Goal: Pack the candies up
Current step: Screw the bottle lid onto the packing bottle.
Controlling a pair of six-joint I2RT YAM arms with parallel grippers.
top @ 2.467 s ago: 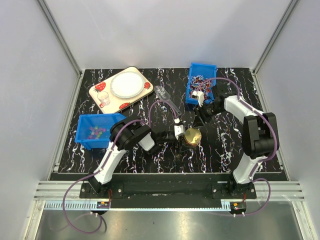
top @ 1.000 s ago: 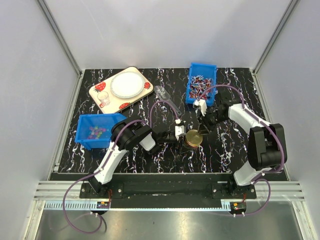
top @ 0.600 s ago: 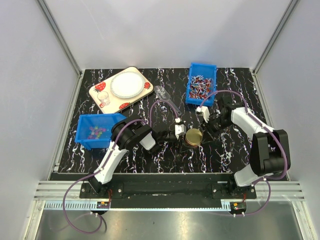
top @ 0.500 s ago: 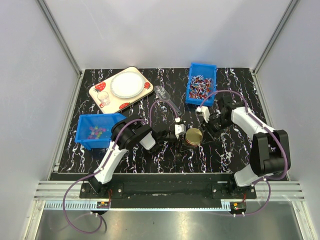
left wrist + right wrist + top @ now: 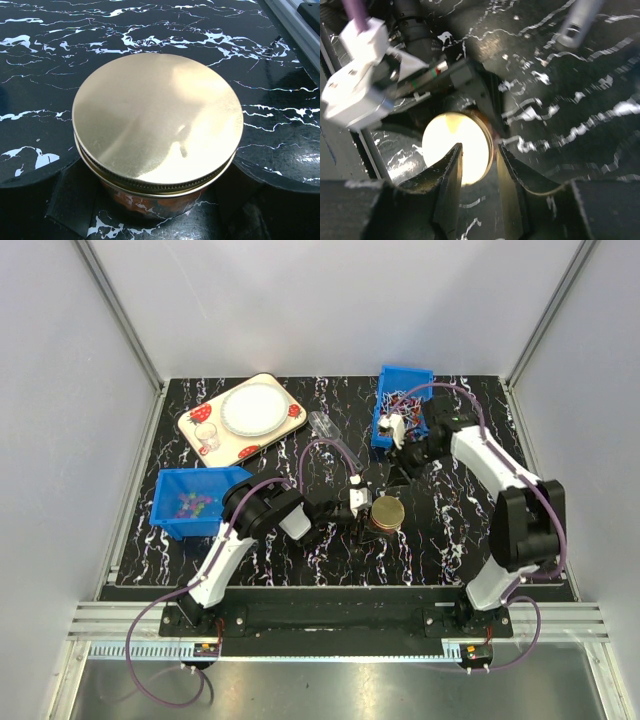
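Candies [image 5: 190,505]: tiny bead-like sweets, pink/yellow/green/blue, loose in the blue bin [image 5: 170,526] at table's left. L gripper [image 5: 370,513] pinches gold-lidded jar [image 5: 157,125]. R gripper [image 5: 479,149] fingers slightly apart, empty.

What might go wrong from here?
1. The lid sits on the jar, so no candies can go in yet.
2. The right gripper has its jaws set narrower than that lid; if lowered like this, they may knock it.
3. The wrapped sweets lie nearest it, and the candies are in the far bin, so a wrong pick is possible.
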